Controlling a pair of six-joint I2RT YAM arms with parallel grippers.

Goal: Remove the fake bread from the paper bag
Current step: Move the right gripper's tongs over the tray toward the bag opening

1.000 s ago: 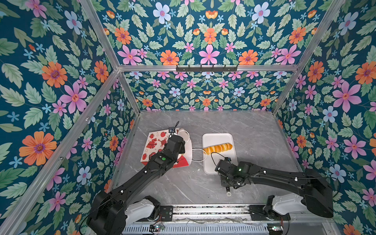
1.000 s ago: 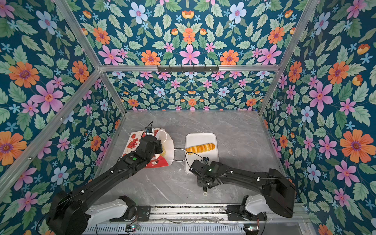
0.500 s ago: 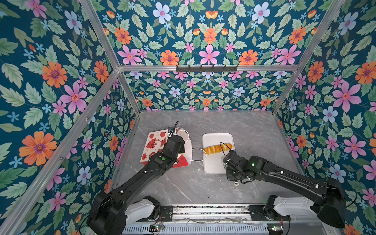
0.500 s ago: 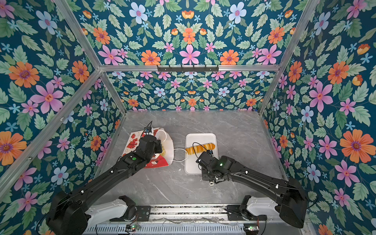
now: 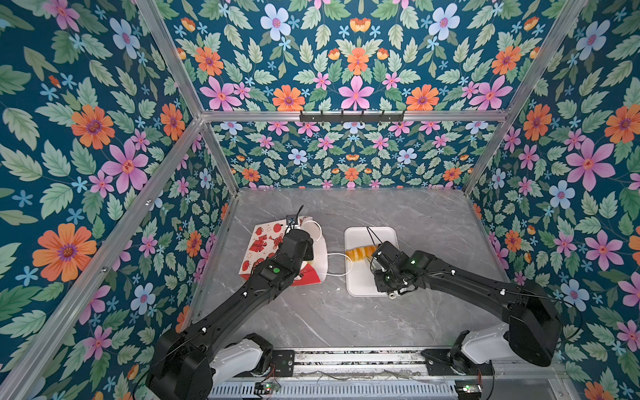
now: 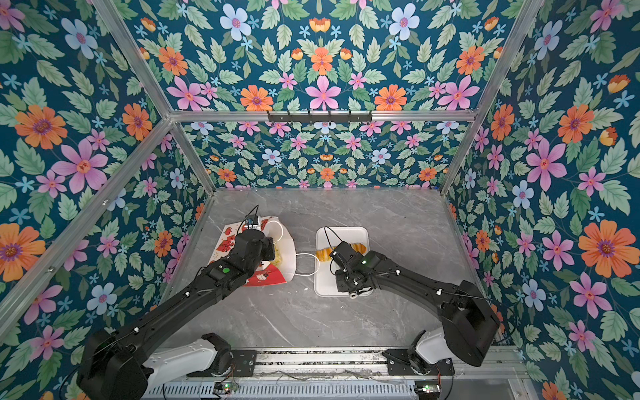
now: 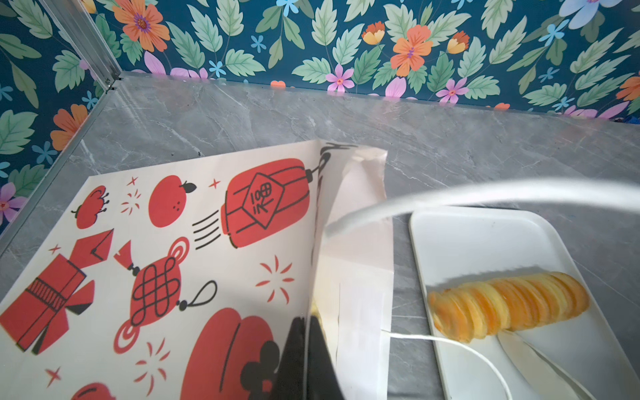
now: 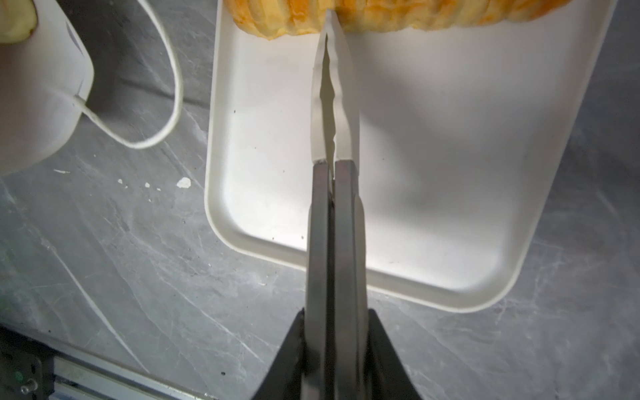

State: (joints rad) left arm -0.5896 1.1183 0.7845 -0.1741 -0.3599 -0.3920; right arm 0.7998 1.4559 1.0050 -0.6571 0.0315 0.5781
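The paper bag (image 5: 263, 242) (image 7: 173, 242) lies on its side, its mouth facing the white tray (image 5: 360, 282). My left gripper (image 5: 308, 250) (image 7: 308, 332) is shut on the upper edge of the bag's mouth. A pale yellow piece of fake bread (image 6: 277, 255) (image 8: 15, 20) shows inside the mouth. A long striped loaf (image 5: 358, 252) (image 7: 509, 304) (image 8: 381, 14) lies across the tray. My right gripper (image 5: 379, 259) (image 8: 334, 311) is shut on a pair of metal tongs (image 8: 332, 104). Their white tips are nearly closed and touch the loaf's near side.
One white cord handle (image 5: 341, 266) (image 8: 162, 104) loops on the table between bag and tray; the other hangs blurred before the left wrist camera (image 7: 485, 194). The near half of the tray (image 8: 450, 173) is bare. Floral walls enclose three sides.
My right arm has moved from in front of the tray to over it, up to the loaf, and the tongs have been squeezed narrower. The left arm and the bag have not moved.
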